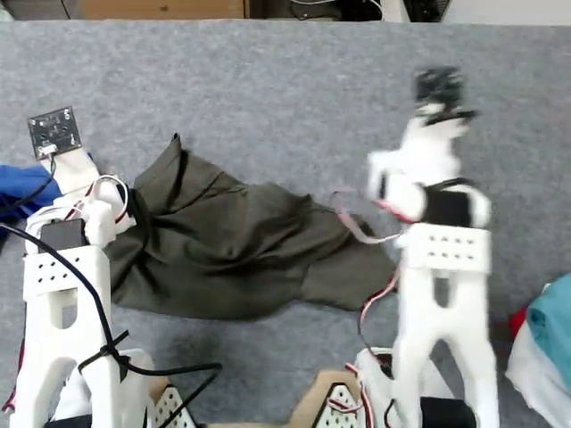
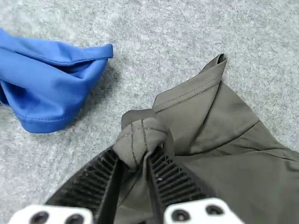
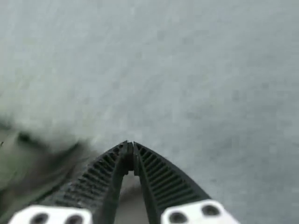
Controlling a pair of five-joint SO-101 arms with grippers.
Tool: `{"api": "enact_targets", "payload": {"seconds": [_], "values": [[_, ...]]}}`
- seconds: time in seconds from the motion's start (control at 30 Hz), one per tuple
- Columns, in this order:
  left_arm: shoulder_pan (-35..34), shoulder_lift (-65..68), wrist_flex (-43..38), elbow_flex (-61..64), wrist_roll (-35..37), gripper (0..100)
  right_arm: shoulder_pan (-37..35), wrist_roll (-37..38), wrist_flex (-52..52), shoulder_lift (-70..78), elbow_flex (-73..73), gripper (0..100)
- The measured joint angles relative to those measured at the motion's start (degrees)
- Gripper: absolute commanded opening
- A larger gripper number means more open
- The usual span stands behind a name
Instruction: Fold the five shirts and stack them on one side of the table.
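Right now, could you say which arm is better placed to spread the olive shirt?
Left arm: its jaws pinch a bunched edge of the olive shirt; the right arm has shut jaws holding nothing.

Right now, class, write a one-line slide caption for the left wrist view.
Left gripper pinching a bunched fold of the olive shirt on the grey table, a blue shirt lying nearby.

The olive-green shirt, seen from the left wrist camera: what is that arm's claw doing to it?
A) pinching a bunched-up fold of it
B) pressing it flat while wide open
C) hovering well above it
A: the left gripper is shut on a bunched fold of the olive-green shirt, with the cloth bulging out at its tip.
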Motion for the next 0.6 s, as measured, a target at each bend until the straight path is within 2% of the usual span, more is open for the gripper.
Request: {"api": "enact_targets", "payload": {"seconds": [0.1,0.3,0.43,0.6], "values": [[0.0,0.0,0.0,1.2,0.0,2,-6.0,0.0,-4.5,0.0,6.0,1.9],[0.0,0.0,0.0,3.1,0.0,2,-14.7,-1.9,-10.7,0.0,11.6,13.9],[0.3,0.0,-0.9,4.8,0.0,2,-15.5,-5.4,-15.2,0.0,15.1,14.5],[4.8,0.0,-1.1,9.2,0.0,2,-15.5,-6.2,-25.9,-0.1,25.1,14.5]]}}
